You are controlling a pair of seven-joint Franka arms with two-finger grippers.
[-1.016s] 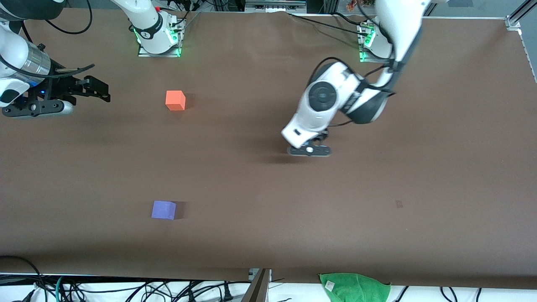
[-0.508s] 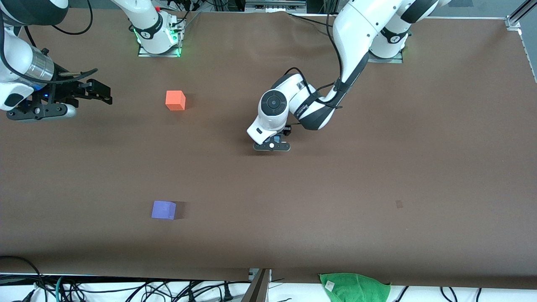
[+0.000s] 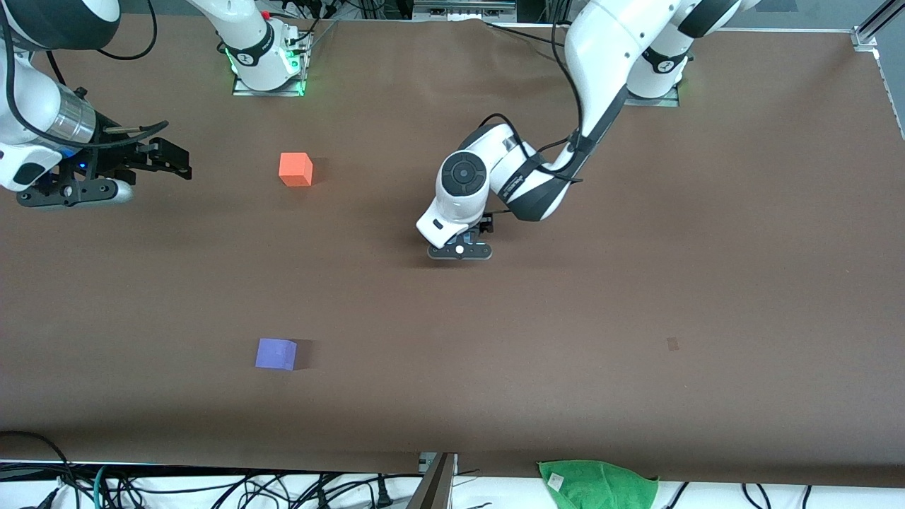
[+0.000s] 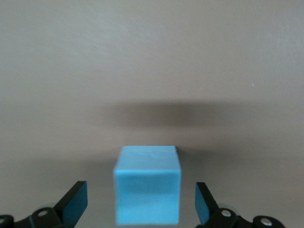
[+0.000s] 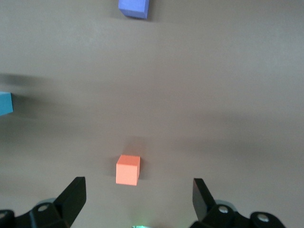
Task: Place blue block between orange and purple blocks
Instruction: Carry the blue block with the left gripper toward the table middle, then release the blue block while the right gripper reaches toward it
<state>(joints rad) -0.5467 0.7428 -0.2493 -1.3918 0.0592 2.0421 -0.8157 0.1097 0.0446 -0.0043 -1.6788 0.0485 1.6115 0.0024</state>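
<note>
The blue block (image 4: 148, 190) stands on the brown table between the fingers of my open left gripper (image 4: 141, 199), with a gap on each side. In the front view the left gripper (image 3: 459, 251) is low over mid table and its hand hides the block. The orange block (image 3: 295, 170) sits near the robots' bases. The purple block (image 3: 276, 353) lies nearer the front camera. Both are toward the right arm's end from the left gripper. My right gripper (image 3: 170, 154) hovers open and holds nothing at the right arm's end. Its wrist view shows the orange block (image 5: 128, 169), the purple block (image 5: 134, 7) and the blue block (image 5: 4, 103).
The brown table (image 3: 636, 283) has a green cloth (image 3: 597, 484) at its front edge, with cables hanging below. The arm bases (image 3: 267, 67) stand along the table's edge by the robots.
The left arm carried the blue block toward the right arm's end and came down, then its gripper opened and let go of the block. The right gripper barely shifted.
</note>
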